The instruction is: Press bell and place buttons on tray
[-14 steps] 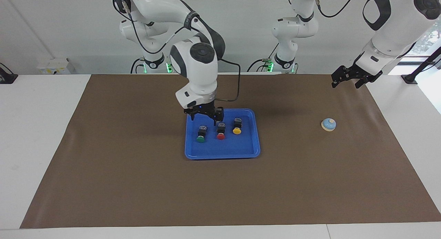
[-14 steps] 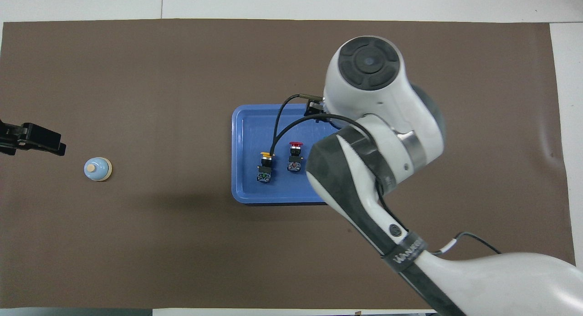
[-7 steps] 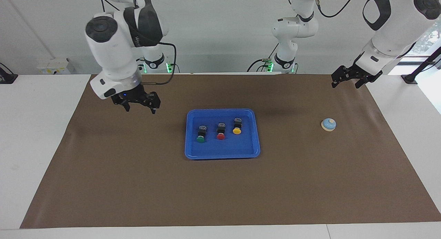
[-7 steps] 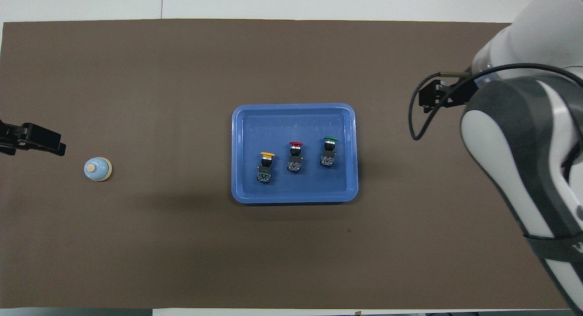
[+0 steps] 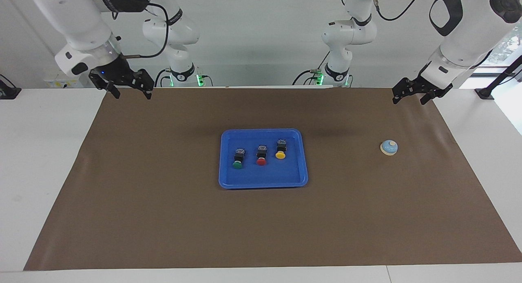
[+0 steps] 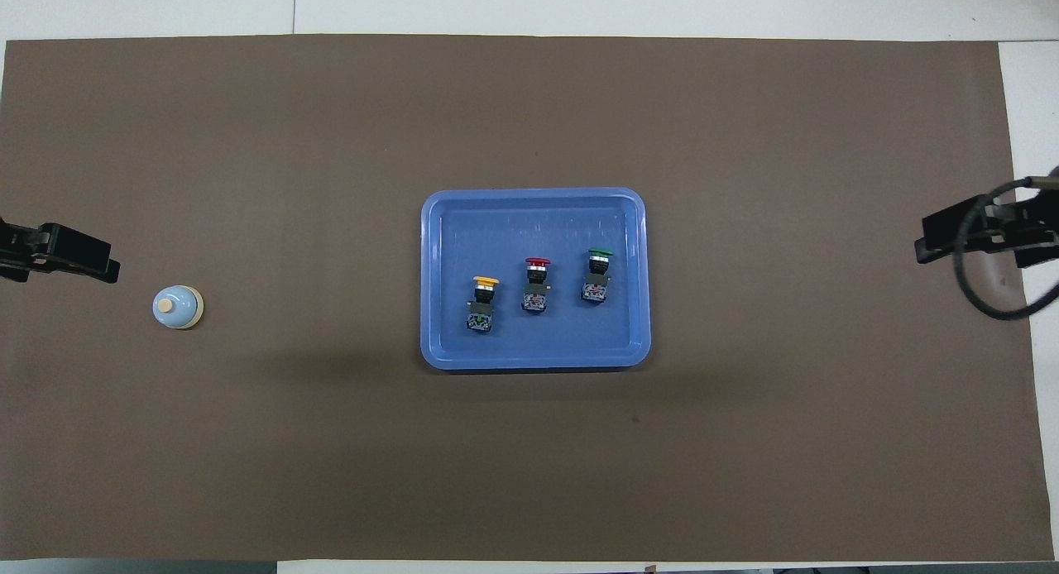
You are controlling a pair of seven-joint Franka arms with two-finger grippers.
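Observation:
The blue tray [image 5: 228, 181] [image 6: 432, 227] lies in the middle of the brown mat. Three buttons lie in it in a row: green [image 5: 238, 159] [image 6: 597, 275], red [image 5: 261, 155] [image 6: 536, 284] and yellow [image 5: 280, 149] [image 6: 483, 303]. The light-blue bell [image 5: 389, 147] [image 6: 177, 307] stands on the mat toward the left arm's end. My left gripper [image 5: 410, 99] hangs open and empty over the mat's corner at that end, apart from the bell. My right gripper [image 5: 132, 94] hangs open and empty over the mat's corner at the right arm's end.
A brown mat [image 5: 163, 217] covers most of the white table [image 5: 40, 152], with white margins at both ends. Apart from the tray and the bell, nothing stands on the mat.
My right arm has pulled up and away from the tray to the mat's corner at its own end, its gripper open throughout. The green button stays in the tray. The left arm has not moved.

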